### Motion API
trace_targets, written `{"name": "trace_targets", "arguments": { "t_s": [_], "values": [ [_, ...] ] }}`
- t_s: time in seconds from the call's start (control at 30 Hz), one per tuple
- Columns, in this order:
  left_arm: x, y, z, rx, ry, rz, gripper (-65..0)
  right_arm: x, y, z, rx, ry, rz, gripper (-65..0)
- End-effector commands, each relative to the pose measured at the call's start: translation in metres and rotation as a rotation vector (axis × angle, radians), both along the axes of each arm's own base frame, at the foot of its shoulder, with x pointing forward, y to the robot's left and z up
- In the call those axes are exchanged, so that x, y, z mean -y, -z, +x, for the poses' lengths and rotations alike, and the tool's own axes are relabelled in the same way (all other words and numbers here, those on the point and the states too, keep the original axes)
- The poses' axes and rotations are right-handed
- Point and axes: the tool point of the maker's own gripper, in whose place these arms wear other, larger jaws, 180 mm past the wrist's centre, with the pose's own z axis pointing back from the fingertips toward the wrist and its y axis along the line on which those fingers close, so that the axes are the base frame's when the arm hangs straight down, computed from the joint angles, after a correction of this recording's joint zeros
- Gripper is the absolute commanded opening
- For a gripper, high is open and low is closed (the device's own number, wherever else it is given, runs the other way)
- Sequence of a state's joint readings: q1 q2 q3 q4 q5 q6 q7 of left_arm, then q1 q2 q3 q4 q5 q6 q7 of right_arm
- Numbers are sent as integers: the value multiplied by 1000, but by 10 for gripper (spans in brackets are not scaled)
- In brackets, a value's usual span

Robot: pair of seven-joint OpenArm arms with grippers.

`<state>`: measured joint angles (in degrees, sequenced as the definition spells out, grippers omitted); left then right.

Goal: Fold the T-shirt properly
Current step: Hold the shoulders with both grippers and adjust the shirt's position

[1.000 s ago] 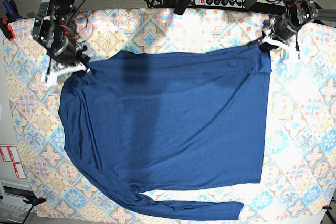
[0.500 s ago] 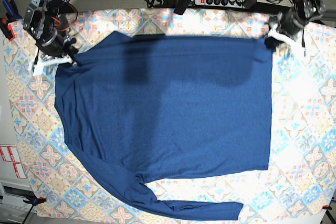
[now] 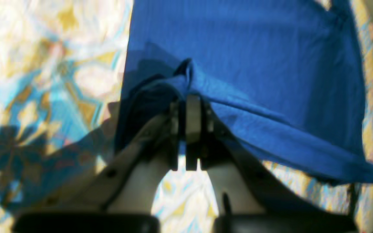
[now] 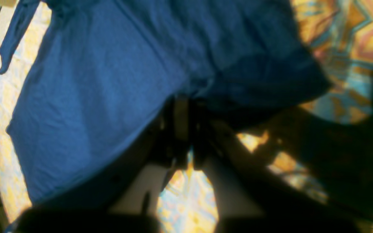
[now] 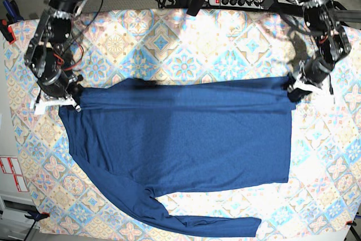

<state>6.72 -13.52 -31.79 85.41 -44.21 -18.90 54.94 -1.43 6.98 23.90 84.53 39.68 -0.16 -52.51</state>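
Pinching T-shirt corners, left gripper, right gripper

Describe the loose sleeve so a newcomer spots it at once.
Start at the patterned tablecloth and find the T-shirt spread across it. The sleeve is the narrow blue strip trailing along the shirt's near edge, apart from both held corners.
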Motion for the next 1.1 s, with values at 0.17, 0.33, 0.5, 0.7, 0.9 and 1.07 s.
{"name": "trace_targets", "arguments": {
  "t_s": [0.17, 0.33, 0.5, 0.7, 0.9, 1.07],
  "values": [
    [-13, -19, 43, 83, -41, -30, -650, 6, -10, 39, 52, 27, 36, -648],
    [-16, -7, 55, 42, -50, -19, -650, 4, -9, 60, 62, 44, 74, -648],
    [-18, 11, 53, -12, -56, 0, -650, 2, -4, 66, 53, 51, 96, -610],
    [-20, 24, 46, -63, -49, 30, -425, 0, -8, 63, 47, 32, 106, -495],
    [-18, 16, 26, -55, -27, 34, -318, 8, -16, 39, 58, 21, 41, -487],
    [-7, 6, -4, -42, 9, 25, -318, 18, -11, 11, 26, 13, -15, -485]
  ]
}}
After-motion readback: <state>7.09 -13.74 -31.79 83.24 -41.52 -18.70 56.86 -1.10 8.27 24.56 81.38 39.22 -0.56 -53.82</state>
